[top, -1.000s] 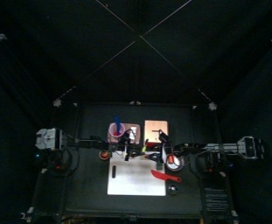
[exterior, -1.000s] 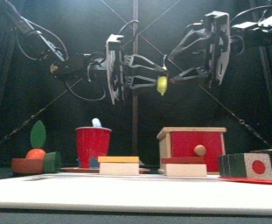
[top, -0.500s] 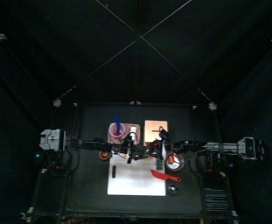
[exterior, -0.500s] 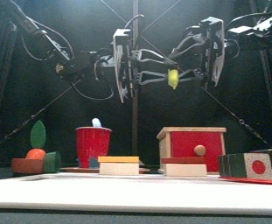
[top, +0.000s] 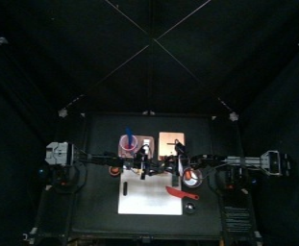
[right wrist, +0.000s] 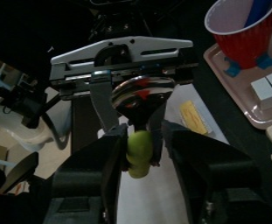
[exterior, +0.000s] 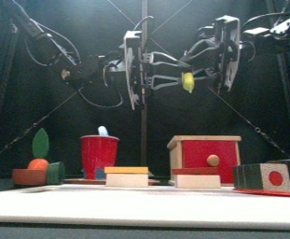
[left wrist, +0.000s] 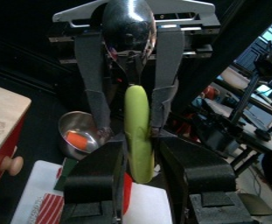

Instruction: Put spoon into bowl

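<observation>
Since a second ago, your spoon (exterior: 187, 82) has shifted right and slightly higher. It hangs well above the bench (exterior: 134, 210), to the right of the red cup (exterior: 100, 154). Your left claw (left wrist: 138, 150) clasps its yellow-green handle. Your right claw (right wrist: 138, 157) straddles it; you cannot tell if it grips.

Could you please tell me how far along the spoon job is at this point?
Done: the spoon is lifted, high above the table. In hand: the left gripper clamps its handle, and the right gripper meets it in mid-air, apparently for a handover. Left: carrying it to the bowl and setting it inside; the spoon is not in it yet.
</observation>
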Robot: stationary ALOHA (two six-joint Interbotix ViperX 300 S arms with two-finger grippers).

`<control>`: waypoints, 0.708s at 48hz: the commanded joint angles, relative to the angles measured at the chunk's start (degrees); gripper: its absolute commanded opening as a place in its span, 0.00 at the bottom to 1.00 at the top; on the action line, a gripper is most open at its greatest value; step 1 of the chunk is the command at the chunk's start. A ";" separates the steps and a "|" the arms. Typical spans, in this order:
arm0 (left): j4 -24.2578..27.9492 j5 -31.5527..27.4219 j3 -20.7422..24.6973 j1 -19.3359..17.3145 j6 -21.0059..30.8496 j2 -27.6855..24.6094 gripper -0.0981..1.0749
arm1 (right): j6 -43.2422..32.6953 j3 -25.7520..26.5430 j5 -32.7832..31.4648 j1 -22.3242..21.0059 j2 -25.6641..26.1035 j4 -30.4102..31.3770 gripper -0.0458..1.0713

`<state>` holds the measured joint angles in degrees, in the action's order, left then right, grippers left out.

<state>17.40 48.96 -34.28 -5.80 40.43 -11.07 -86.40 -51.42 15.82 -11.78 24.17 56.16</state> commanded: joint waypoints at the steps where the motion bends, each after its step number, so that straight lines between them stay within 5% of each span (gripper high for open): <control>1: -0.62 0.70 1.23 -0.18 -0.44 0.79 0.60 | 0.09 0.44 0.35 -0.26 0.53 -0.09 0.66; 22: -1.05 0.70 1.58 0.26 -0.88 -0.53 0.65 | 0.00 -0.09 0.18 -2.46 0.53 -2.20 0.57; 34: -0.70 0.62 2.46 -0.18 -0.97 -0.97 0.92 | -0.09 -0.18 0.26 -2.37 0.53 -2.37 0.57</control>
<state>16.52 49.04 -33.40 -5.71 39.64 -12.74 -86.57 -52.21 15.82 -13.89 24.08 53.88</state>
